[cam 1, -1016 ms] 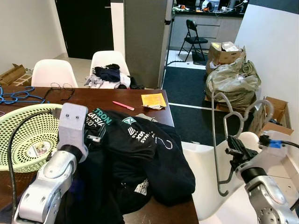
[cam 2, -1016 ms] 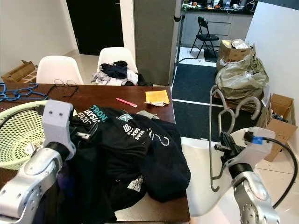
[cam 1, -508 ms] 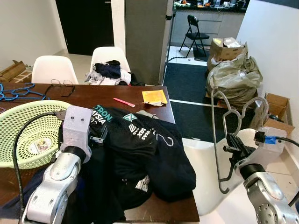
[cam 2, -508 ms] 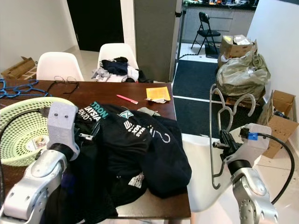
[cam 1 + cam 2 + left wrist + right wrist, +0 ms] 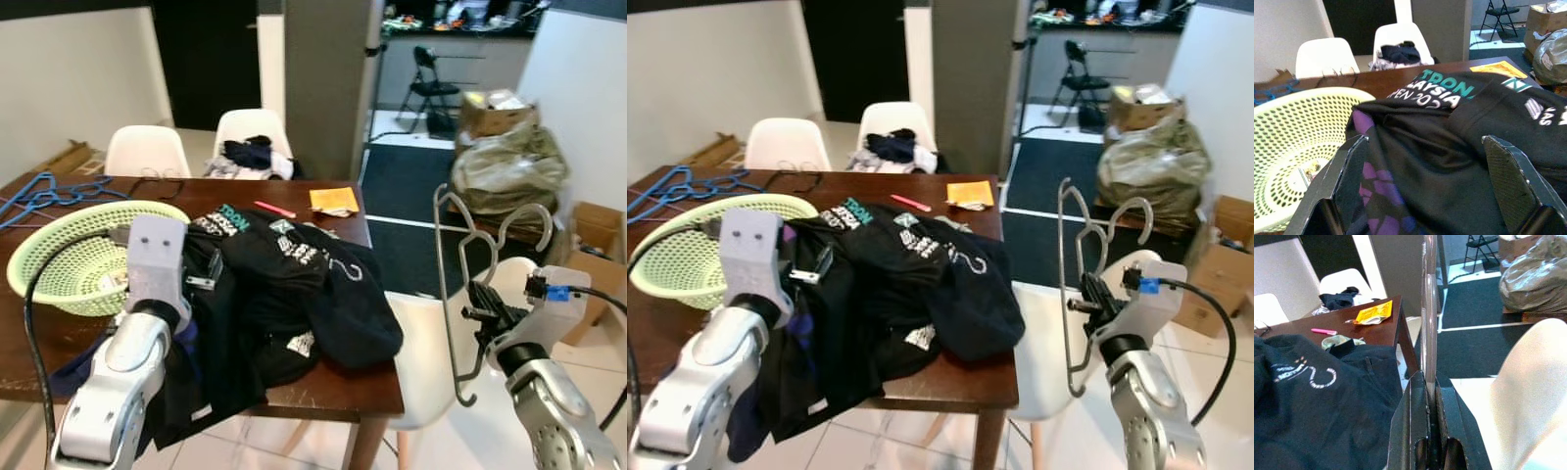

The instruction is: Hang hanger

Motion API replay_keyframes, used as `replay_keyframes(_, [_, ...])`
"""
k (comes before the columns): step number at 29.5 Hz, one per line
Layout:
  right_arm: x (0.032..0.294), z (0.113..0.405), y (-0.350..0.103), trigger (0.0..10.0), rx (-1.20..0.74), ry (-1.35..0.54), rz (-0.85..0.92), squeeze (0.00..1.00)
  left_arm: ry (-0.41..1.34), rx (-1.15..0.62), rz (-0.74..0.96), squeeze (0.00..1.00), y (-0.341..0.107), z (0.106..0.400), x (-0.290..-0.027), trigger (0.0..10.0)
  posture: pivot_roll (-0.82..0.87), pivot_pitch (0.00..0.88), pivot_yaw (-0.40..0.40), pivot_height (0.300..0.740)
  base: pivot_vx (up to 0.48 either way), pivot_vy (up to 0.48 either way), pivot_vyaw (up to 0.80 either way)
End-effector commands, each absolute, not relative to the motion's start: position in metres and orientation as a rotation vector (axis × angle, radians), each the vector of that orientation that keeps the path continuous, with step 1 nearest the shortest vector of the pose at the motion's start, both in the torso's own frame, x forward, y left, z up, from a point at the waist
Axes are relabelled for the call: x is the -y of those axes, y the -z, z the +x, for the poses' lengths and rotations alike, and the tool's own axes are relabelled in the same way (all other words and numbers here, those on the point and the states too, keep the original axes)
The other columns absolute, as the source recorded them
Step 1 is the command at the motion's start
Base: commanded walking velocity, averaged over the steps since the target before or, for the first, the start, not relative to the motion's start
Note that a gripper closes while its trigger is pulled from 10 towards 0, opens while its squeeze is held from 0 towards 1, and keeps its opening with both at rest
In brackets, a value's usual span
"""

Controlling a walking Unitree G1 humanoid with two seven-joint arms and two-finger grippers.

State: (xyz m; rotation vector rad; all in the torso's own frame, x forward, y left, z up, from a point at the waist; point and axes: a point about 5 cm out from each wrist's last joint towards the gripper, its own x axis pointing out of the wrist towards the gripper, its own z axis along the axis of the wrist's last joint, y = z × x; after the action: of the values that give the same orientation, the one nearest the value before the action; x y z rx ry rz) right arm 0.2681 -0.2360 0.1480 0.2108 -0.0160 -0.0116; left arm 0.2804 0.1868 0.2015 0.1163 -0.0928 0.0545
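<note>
A: The whole view is pulling back compared with a second ago: more of the table's (image 5: 333, 387) front edge and the floor under it is showing, so the robot is stepping away. The hanger (image 5: 453, 294) is sitting just as it did in the right gripper (image 5: 477, 315).

B: And that gripper is clamping what, exactly?

A: Its fingers are pinching the hanger's shoulder; in the right wrist view they are pressing together around the rod. The hanger is standing upright off the table's right, above the white chair (image 5: 431, 352).

B: The left gripper (image 5: 1425, 181)?

A: Spread wide, hovering over the black clothes (image 5: 294, 294) beside the green basket (image 5: 59, 250).

B: Advice for carrying it?

A: Probably keeping the pinch firm and the hanger upright, clear of table and chair, since no rail is appearing yet.
</note>
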Motion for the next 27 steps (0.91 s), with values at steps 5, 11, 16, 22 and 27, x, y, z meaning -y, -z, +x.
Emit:
replay_keyframes(5, [0.234, 0.269, -0.149, 10.0, 0.025, 0.000, 0.207, 0.00, -0.080, 0.089, 0.100, 0.00, -0.202, 0.283, -0.193, 10.0, 0.04, 0.000, -0.034, 0.740, 0.000, 0.000, 0.00])
replay_keyframes(11, [0.233, 0.268, -0.149, 10.0, 0.025, -0.005, 0.211, 0.00, -0.125, 0.072, 0.085, 0.00, -0.201, 0.289, -0.205, 10.0, 0.03, 0.000, -0.036, 0.740, -0.138, 0.199, 0.00])
replay_keyframes(16, [0.233, 0.269, -0.149, 10.0, 0.025, -0.010, 0.209, 0.00, -0.140, 0.097, 0.098, 0.00, -0.207, 0.294, -0.208, 10.0, 0.03, 0.000, -0.036, 0.740, -0.260, 0.284, 0.00])
replay_keyframes(22, [0.233, 0.269, -0.149, 10.0, 0.028, -0.012, 0.207, 0.00, -0.101, 0.131, 0.068, 0.00, -0.214, 0.300, -0.204, 10.0, 0.03, 0.000, -0.035, 0.740, 0.000, 0.000, 0.00])
replay_keyframes(27, [0.233, 0.270, -0.150, 10.0, 0.030, -0.012, 0.206, 0.00, -0.011, 0.177, 0.040, 0.00, -0.223, 0.305, -0.190, 10.0, 0.03, 0.000, -0.036, 0.740, 0.000, 0.000, 0.00])
